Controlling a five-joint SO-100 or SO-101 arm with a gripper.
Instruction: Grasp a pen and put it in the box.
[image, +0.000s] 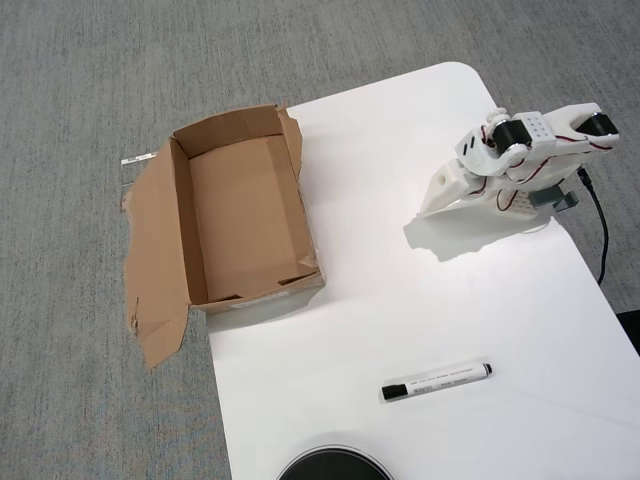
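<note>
Table (420, 300) first — white, rounded at its far corner, set over grey carpet (80, 80) in the overhead view. On its left edge sits the box (245, 210), brown cardboard, low-walled and empty, one ragged flap splayed flat out over the carpet. My arm (520, 155) is folded up near the table's right side, well apart from the box. My gripper (440, 200) points down-left with nothing in it; how wide my fingers stand I cannot tell. A round black object (333, 465) shows at the bottom edge. The pen (437, 381) — white barrel, black cap at its left end — lies flat on the table just above that, well apart from me.
</note>
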